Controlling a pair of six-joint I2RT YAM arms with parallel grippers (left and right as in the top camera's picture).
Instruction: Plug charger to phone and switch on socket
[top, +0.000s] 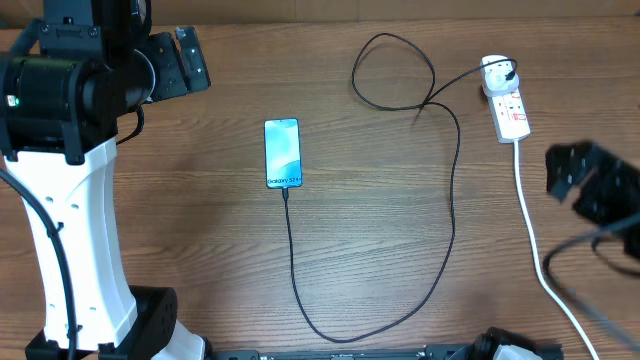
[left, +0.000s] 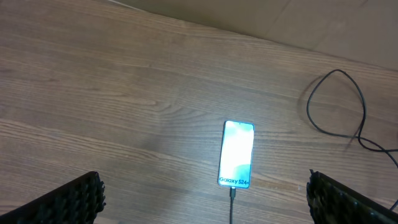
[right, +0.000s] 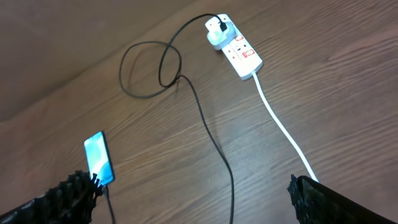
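Treat the socket, lying far right of the phone, well ahead of the wide-spread, empty right gripper and farther from the equally wide, empty left gripper, as light, rigid, skid-prone plastic; press its red switch straight down rather than grip.

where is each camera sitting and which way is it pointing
Overhead: fixed above the table, looking straight down; left arm at the left edge, right arm blurred at the right.
Left wrist: on the left arm, tilted down at the phone; fingers of the open left hand fill the bottom corners.
Right wrist: on the right arm, tilted down at the power strip; fingers of the open right hand likewise.
Shared: both wrist views show the phone and the looped black cable.
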